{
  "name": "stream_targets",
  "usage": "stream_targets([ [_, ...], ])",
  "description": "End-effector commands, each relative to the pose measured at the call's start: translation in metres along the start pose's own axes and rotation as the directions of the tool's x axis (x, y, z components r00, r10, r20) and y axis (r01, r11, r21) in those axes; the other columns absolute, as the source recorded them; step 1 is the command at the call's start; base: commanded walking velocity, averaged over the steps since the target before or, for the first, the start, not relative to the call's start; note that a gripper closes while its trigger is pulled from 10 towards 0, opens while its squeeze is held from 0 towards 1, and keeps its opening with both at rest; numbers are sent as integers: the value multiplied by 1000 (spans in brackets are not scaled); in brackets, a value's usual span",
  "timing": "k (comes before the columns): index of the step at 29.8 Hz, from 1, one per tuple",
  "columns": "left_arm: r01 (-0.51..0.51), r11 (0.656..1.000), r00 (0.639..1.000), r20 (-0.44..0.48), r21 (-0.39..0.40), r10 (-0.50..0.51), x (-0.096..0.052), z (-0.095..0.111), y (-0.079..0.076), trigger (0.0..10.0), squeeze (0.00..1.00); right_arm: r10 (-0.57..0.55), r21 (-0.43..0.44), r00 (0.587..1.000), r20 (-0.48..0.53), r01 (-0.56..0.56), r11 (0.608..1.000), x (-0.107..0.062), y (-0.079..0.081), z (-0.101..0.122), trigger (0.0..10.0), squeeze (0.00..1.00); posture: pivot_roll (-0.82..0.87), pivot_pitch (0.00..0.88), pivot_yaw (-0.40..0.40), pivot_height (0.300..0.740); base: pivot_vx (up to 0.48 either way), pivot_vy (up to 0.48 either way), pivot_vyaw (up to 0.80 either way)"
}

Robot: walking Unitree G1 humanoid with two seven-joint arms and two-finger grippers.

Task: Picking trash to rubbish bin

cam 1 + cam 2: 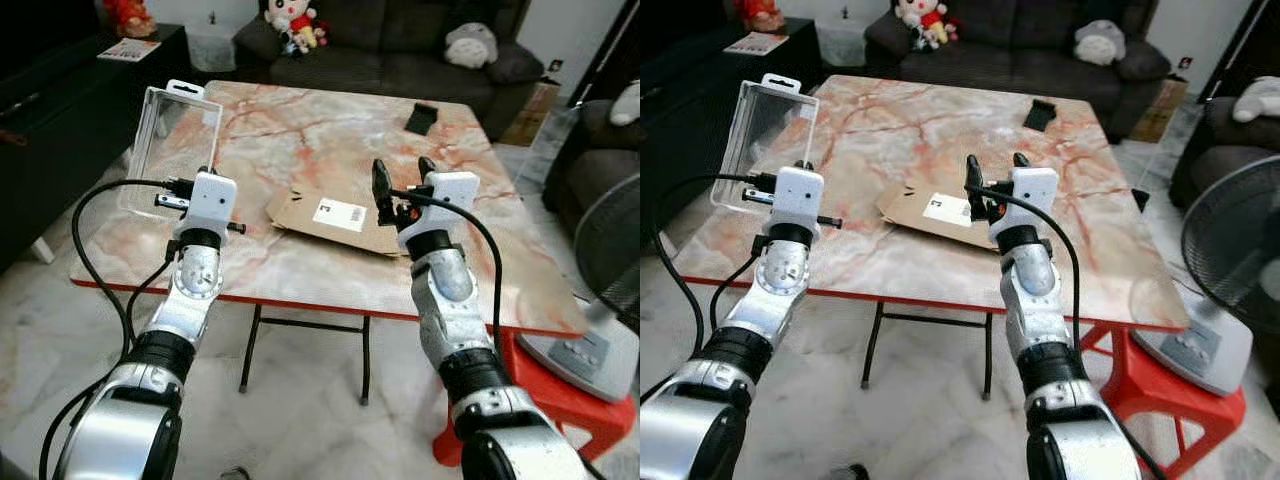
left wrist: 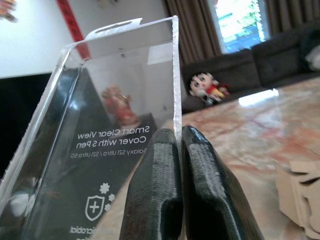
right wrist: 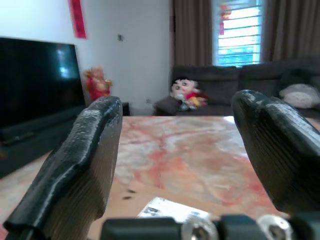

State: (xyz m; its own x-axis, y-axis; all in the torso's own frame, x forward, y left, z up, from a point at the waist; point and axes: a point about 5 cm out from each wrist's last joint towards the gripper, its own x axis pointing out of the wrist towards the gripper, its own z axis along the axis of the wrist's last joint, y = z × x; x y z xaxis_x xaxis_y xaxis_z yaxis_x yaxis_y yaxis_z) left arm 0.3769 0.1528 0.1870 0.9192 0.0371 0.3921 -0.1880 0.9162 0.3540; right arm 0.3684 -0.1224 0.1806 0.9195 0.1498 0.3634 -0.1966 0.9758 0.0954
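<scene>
On the marble desk (image 1: 300, 130) in a living room, clear plastic package (image 1: 172, 140) pinched at its edge by left gripper (image 2: 176, 150) for lifting away; right gripper (image 1: 398, 182) spread wide over flattened cardboard (image 1: 335, 222), probably preparing next grasp.

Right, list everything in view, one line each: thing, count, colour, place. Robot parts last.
Table: one, pink-veined marble top, red edge, before the robot.
Clear plastic package: one, transparent, table's left edge.
Flattened cardboard: one, brown with white label, table's near middle.
Black object: one, table's far right; too small to identify.
Sofa: one, dark grey, beyond the table, soft toys on it.
Fan: one, grey, at right.
Red stool: one, under the table's right corner.
Left gripper: black fingers shut, by the package.
Right gripper: black fingers open, above the cardboard.
</scene>
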Motion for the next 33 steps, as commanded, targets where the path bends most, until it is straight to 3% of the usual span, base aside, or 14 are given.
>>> stream_targets([
  [1,-11,1000,999,-33,1,11,-3,-9,5,10000,0,-8,10,1000,-13,8,1000,-2,1,-4,10000,0,-47,0,-38,740,0,0,0],
  [33,27,999,999,-36,-30,-28,-10,-13,-2,10000,0,-50,5,998,-41,50,999,-13,-5,-15,10000,0,-58,0,-4,740,0,0,0],
])
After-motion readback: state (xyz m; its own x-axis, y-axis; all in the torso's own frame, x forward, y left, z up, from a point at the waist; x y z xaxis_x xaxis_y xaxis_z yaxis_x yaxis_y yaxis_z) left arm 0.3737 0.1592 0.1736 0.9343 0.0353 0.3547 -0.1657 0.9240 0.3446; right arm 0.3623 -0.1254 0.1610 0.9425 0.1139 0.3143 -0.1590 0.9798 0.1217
